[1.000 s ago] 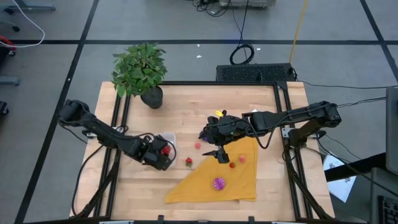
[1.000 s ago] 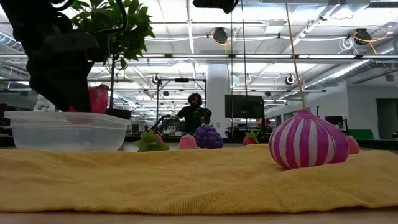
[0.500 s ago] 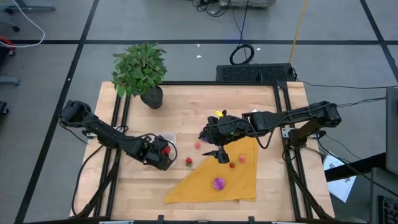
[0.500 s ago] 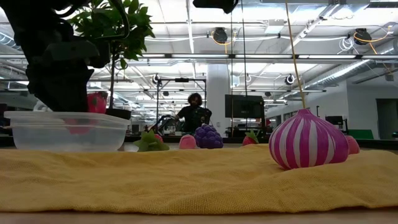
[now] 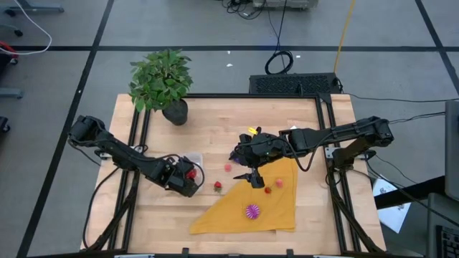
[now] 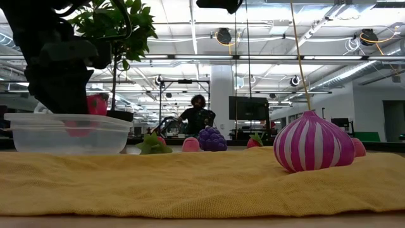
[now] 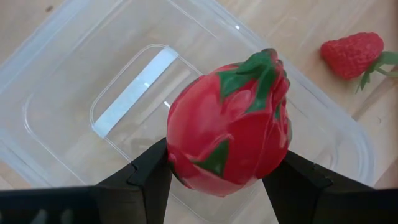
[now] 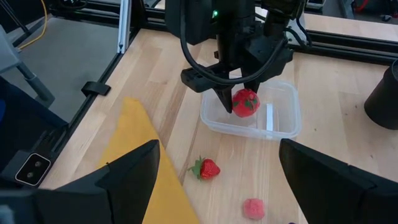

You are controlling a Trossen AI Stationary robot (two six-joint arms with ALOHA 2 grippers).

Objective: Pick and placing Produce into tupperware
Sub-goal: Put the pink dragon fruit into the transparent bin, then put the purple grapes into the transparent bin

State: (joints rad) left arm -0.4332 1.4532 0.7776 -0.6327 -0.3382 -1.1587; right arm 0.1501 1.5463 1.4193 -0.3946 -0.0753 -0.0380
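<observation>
We see the left gripper poised right over the small clear rectangular plastic tupperware, its fingers clamped on a glossy red toy dragon fruit with green leaf tips. The fruit is plump and egg-shaped, with painted green scales on its side and a green tuft at one end, and it hangs partly inside the open box, whose rounded corners and ridged bottom panel show through the clear plastic. From the right wrist view we catch the same scene: the dragon fruit sits between the dark fingers, its lower part below the tupperware's rim.

On the wooden tabletop, just beside the box, lies a small red toy strawberry with a green cap, and a little further along a pink bumpy toy fruit.

The right gripper hangs over the upper corner of the mustard-yellow triangular cloth, its fingers spread wide and gripping nothing. On the cloth we spot a magenta and white striped toy bulb, and in the low view a purple toy grape bunch further back. A leafy green potted plant stands at the tabletop's far left corner.
</observation>
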